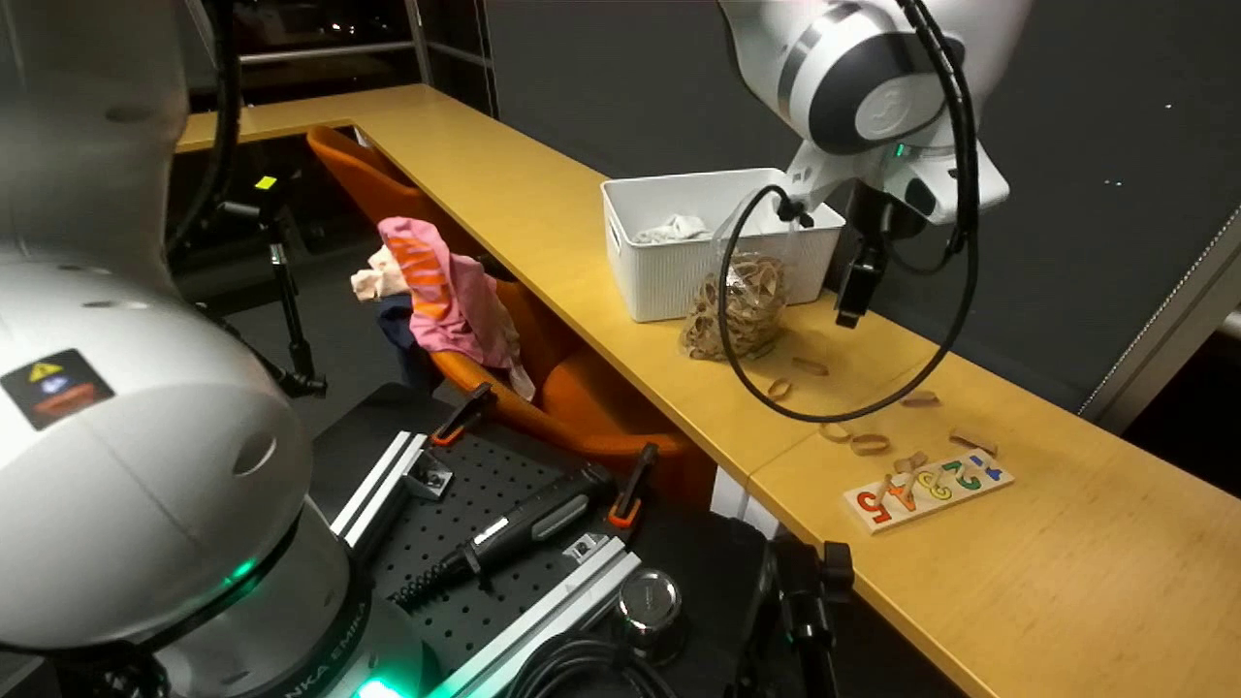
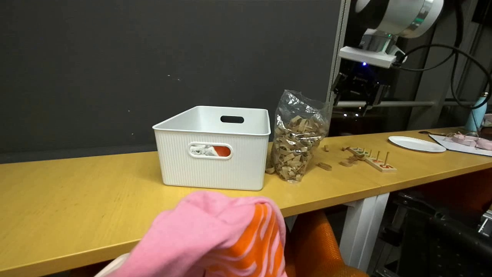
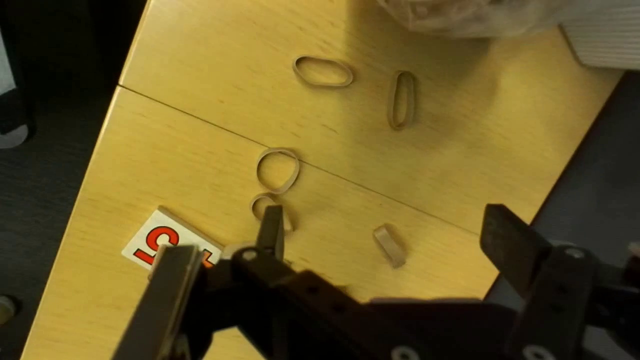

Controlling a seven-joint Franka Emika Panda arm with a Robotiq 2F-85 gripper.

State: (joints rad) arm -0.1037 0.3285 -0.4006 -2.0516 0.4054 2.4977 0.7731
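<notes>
My gripper point(image 3: 383, 212) is open, its two fingers wide apart with nothing between them. In the wrist view a tan band point(image 3: 390, 246) lies on the table below the gap. Other tan loops lie around it, including an oval one point(image 3: 325, 85) and a narrow one point(image 3: 409, 100). The left finger partly covers a small loop, and the arm hides part of a number board point(image 3: 170, 220). Both exterior views show the gripper point(image 2: 350, 107) above the table, touching nothing. The board point(image 1: 929, 492) carries coloured numerals and short pegs, with bands scattered near it.
A clear bag of bands point(image 2: 296, 150) stands against a white basket point(image 2: 215, 169) holding some cloth. A pink and orange cloth point(image 1: 456, 291) hangs over an orange chair point(image 1: 601, 388). Farther along are a white plate point(image 2: 417, 144) and a blue bottle point(image 2: 476, 115). A dark wall backs the table.
</notes>
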